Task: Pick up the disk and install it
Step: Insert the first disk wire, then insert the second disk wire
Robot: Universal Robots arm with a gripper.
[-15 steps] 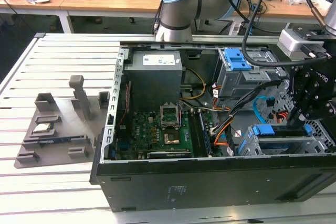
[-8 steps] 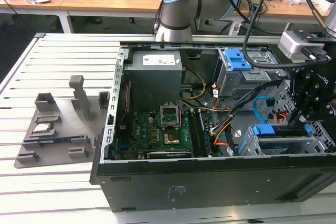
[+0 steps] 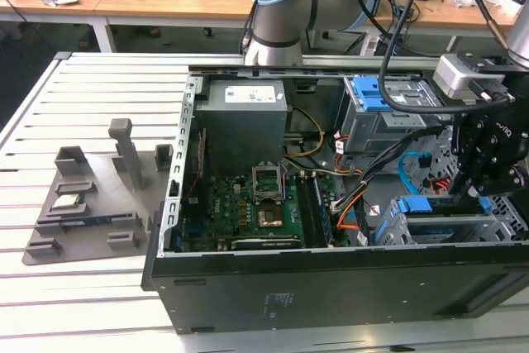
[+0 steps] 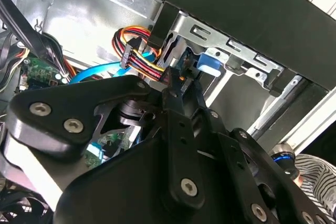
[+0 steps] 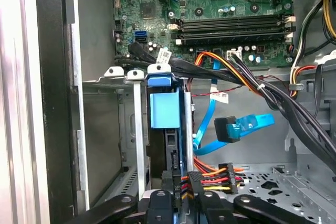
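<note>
Low over the drive cage (image 3: 450, 225), the gripper is nearly closed, most likely holding something thin. Just beyond it, the disk (image 5: 164, 109), upright in a cage slot, blue bracket outermost, at the case's (image 3: 331, 291) near right. Probably dense, rigid, shock-sensitive; best gripped by the bracket edges, clear of the cables (image 5: 212, 178).

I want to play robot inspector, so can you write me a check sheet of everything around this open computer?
Surface: white slatted table, carrying an open computer case.
Job's things: disk in its blue bracket, standing in the metal drive cage.
Clutter: grey holder tray with a small silver chip.
Grippers: claw low over the drive cage, next to the disk.
Cables: blue cable and coloured wire bundle beside the disk.
Surroundings: wooden desks behind.
</note>
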